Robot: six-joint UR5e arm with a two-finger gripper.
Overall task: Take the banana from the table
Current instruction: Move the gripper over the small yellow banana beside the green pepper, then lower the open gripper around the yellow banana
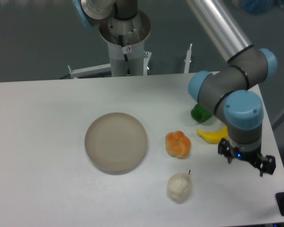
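Note:
The yellow banana lies on the white table at the right, just right of the orange knobbly lump. My gripper points down at the table a little to the right of and nearer than the banana, not touching it. Its black fingers stick out on both sides under the blue wrist, so it stands open with nothing in it. The wrist hides the banana's right tip.
A round beige plate sits mid-table. A pale cream pear lies in front of the orange lump. A green object lies behind the banana, partly hidden by the arm's elbow. The table's right edge runs close to the gripper.

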